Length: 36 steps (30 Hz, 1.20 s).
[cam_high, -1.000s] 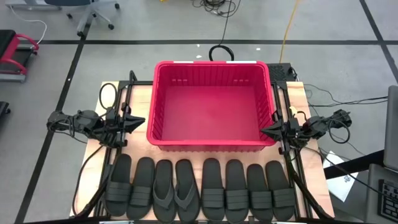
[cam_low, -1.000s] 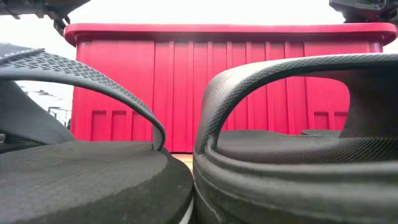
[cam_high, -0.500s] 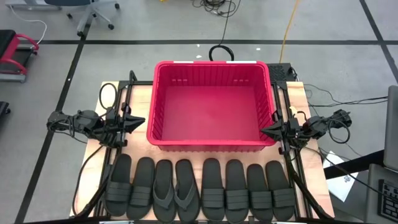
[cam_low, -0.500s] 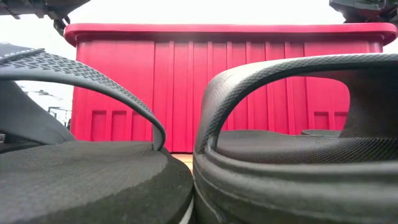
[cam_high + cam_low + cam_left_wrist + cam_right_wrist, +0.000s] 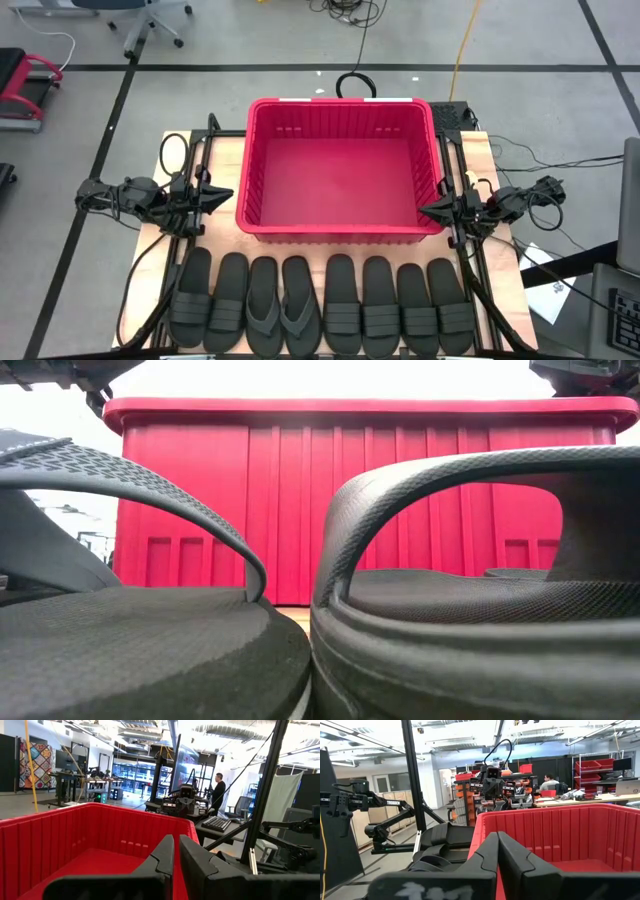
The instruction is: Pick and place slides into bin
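A light wooden counter (image 5: 225,160) stands on a grey floor (image 5: 250,40) marked with dark tape lines, with cables trailing across the floor at the far side. On the far half of the counter sits the bin (image 5: 341,168), a red crate, open at the top and holding nothing. Along the near edge lie the slides (image 5: 322,305), eight black sandals side by side in one row, heels toward the bin; the third and fourth from the left are thong flip-flops, the rest have wide straps. A strip of bare counter separates the row from the bin's near wall. The left claw (image 5: 222,195) hangs just off the bin's left wall, its fingers pinched nearly together on nothing. The right claw (image 5: 428,209) hangs with its fingertips over the bin's right wall near its near corner, clenched and holding nothing. Bare wood shows at both far corners of the counter. Beyond the counter the wrist views show a workshop with shelving, desks, other robot arms and a person (image 5: 218,790) standing far off.
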Tool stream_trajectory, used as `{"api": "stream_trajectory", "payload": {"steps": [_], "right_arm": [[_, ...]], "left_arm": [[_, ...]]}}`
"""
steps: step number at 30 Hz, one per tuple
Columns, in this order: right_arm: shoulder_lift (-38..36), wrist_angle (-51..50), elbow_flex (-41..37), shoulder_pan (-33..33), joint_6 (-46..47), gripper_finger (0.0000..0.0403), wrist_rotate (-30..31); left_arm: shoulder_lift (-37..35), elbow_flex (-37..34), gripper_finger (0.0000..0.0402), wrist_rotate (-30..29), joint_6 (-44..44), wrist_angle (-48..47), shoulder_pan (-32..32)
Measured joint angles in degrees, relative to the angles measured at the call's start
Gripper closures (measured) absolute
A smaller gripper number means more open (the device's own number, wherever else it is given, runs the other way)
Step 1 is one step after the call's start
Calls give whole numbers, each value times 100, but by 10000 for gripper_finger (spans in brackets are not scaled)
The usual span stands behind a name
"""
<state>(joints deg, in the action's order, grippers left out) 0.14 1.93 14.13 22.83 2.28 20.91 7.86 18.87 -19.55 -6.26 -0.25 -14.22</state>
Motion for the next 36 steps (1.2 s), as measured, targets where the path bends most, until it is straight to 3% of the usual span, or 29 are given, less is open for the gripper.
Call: {"api": "stream_trajectory", "payload": {"steps": [16, 24, 30, 33, 36], "right_arm": [[0, 5, 0, -1, 33, 403, 0], [1, 177, 0, 0, 899, 403, -197], [209, 970, 43, -2, 501, 402, 182], [639, 878, 545, 0, 119, 390, 327], [1412, 263, 1522, 9, -231, 369, 697]], "left_arm": [[0, 0, 376, 0, 0, 0, -2], [0, 0, 376, 0, 0, 0, -2], [0, 0, 376, 0, 0, 0, -2], [1, 0, 376, 2, 0, 0, 0], [2, 0, 376, 1, 2, 0, 0]]}}
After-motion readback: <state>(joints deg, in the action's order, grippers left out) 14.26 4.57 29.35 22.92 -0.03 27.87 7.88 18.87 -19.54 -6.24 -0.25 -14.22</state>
